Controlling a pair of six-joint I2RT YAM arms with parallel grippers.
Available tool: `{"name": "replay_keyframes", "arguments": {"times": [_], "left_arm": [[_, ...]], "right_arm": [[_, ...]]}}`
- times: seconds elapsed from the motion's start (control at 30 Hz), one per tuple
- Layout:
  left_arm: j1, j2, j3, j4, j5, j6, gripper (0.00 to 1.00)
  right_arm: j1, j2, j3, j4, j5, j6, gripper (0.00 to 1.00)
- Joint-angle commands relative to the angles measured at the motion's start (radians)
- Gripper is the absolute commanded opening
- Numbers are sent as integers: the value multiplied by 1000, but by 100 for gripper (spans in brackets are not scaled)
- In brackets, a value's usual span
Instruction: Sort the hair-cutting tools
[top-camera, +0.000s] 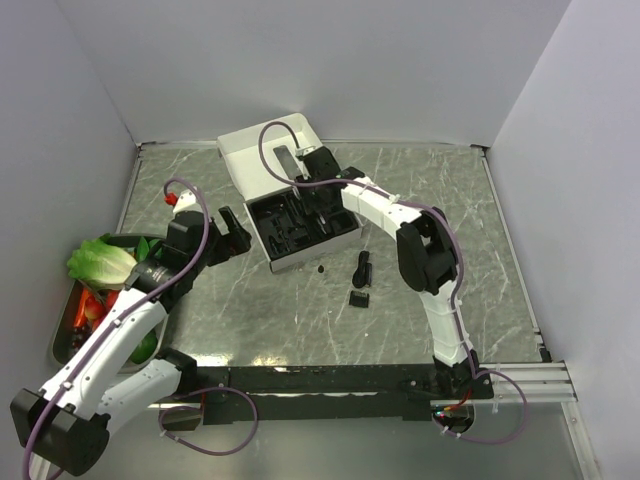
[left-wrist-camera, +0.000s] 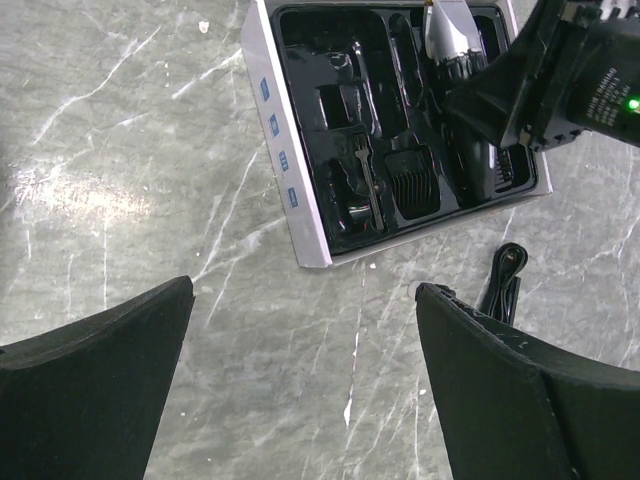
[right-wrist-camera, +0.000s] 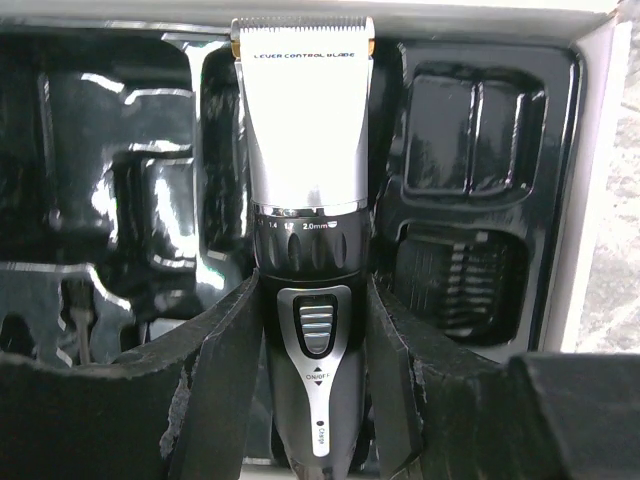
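Observation:
The black-and-silver hair clipper (right-wrist-camera: 308, 190) lies lengthwise between the fingers of my right gripper (right-wrist-camera: 315, 300), which is shut on its black handle over the middle slot of the black insert. It also shows in the left wrist view (left-wrist-camera: 447, 32). A black comb attachment (left-wrist-camera: 412, 183) sits in an insert pocket beside it (right-wrist-camera: 455, 285). The short black cord (top-camera: 362, 266) and a small black attachment (top-camera: 359, 298) lie on the table in front of the box. My left gripper (top-camera: 235, 232) is open and empty, just left of the box.
The white box (left-wrist-camera: 285, 160) with its open lid (top-camera: 262, 150) stands at the back centre. A lettuce (top-camera: 100, 262) and a metal tray (top-camera: 62, 335) of vegetables are at the left edge. A tiny dark bit (top-camera: 320, 268) lies by the box front.

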Motion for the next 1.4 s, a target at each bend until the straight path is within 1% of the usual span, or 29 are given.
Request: {"name": "replay_keyframes", "arguments": {"times": [0.0, 0.17, 0.27, 0.37, 0.4, 0.5, 0.57, 0.6, 0.67, 0.7, 0.77, 0.83, 0.87, 0.9, 1.0, 1.17, 1.2, 1.23, 1.33, 1.37], "left_arm": [[-2, -24, 37, -11, -12, 24, 99], [-2, -28, 42, -20, -15, 24, 99], [-2, -35, 40, -21, -17, 24, 99], [-2, -38, 36, -21, -14, 21, 99], [-2, -38, 36, -21, -12, 20, 99], [-2, -44, 31, -21, -11, 16, 99], [-2, -47, 28, -23, -14, 13, 99], [-2, -51, 28, -24, -14, 13, 99], [-2, -53, 27, -26, -14, 12, 99], [-2, -53, 27, -27, -14, 10, 99], [-2, -58, 28, -29, -14, 7, 99], [-2, -59, 27, -29, -11, 4, 99], [-2, -62, 27, -30, -9, 3, 99], [-2, -64, 25, -30, -9, 1, 100], [-2, -70, 25, -34, -11, 0, 99], [-2, -76, 25, -37, -9, -2, 99], [-2, -79, 25, -35, -9, -3, 99], [-2, -78, 22, -35, -9, -2, 100], [-2, -79, 25, -38, -9, -2, 99], [-2, -81, 27, -38, -9, 0, 99]], "right_arm": [[8, 11, 70, 39, 56, 37, 14], [7, 34, 91, 21, 92, 56, 15], [7, 42, 99, 12, 90, 62, 18], [7, 28, 70, 30, 81, 68, 24], [10, 25, 59, 36, 81, 70, 30], [8, 19, 59, 32, 73, 74, 36], [8, 11, 63, 27, 64, 77, 38], [11, 7, 62, 28, 52, 79, 43], [13, -10, 60, 28, 49, 76, 50], [19, -13, 63, 30, 47, 73, 57], [22, -15, 73, 16, 50, 67, 61], [22, -6, 97, -8, 55, 64, 66], [24, -4, 106, -16, 53, 62, 70], [25, -5, 106, -18, 55, 62, 72], [28, -30, 83, -5, 67, 61, 73], [31, -110, 22, 27, 81, 59, 73], [31, -126, 16, 27, 84, 57, 72], [33, -134, 4, 25, 89, 61, 68], [33, -176, -27, 15, 99, 64, 61], [33, -194, -64, 15, 98, 65, 55]]}}
